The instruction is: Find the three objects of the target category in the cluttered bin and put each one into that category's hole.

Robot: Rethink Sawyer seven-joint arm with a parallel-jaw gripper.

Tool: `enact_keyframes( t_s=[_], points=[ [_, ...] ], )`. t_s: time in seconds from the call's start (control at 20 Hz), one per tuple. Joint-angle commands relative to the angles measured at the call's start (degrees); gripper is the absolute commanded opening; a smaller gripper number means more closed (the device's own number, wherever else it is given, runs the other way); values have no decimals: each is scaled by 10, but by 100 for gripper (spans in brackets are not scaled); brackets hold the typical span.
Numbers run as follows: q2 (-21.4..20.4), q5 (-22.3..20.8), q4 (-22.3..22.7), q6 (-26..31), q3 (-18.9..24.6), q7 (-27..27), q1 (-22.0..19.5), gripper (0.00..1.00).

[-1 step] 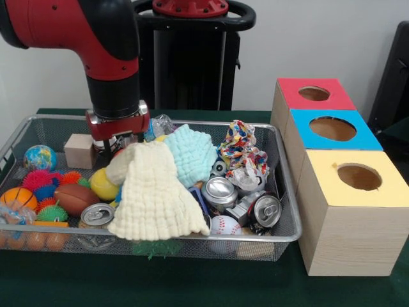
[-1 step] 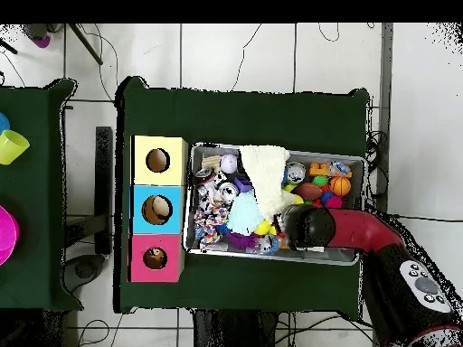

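Down at the far left of the wire bin, the gripper reaches into the clutter just right of a wooden block; its fingers are wide apart, beside the cream cloth. That cloth drapes over the bin's middle, touching a light blue cloth behind it. A patterned cloth lies further right. Crushed cans sit near the right front, with a baseball beside them. Balls, including a small basketball and a football, crowd the left. Right of the bin stand 3 boxes with holes: yellow nearest, blue, red farthest.
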Motion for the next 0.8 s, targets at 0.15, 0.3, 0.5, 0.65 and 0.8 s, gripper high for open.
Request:
enact_keyframes(
  t_s=[0.15,0.3,0.5,0.65,0.8],
  points=[
    [17,21,-66,86,55,-40,-4,100],
    [-23,35,-70,135,62,-55,-8,100],
    [-91,54,-75,214,56,-53,3,100],
    [-100,53,-90,246,57,-54,11,100],
    [-75,43,-131,283,64,-73,14,100]
  ],
)
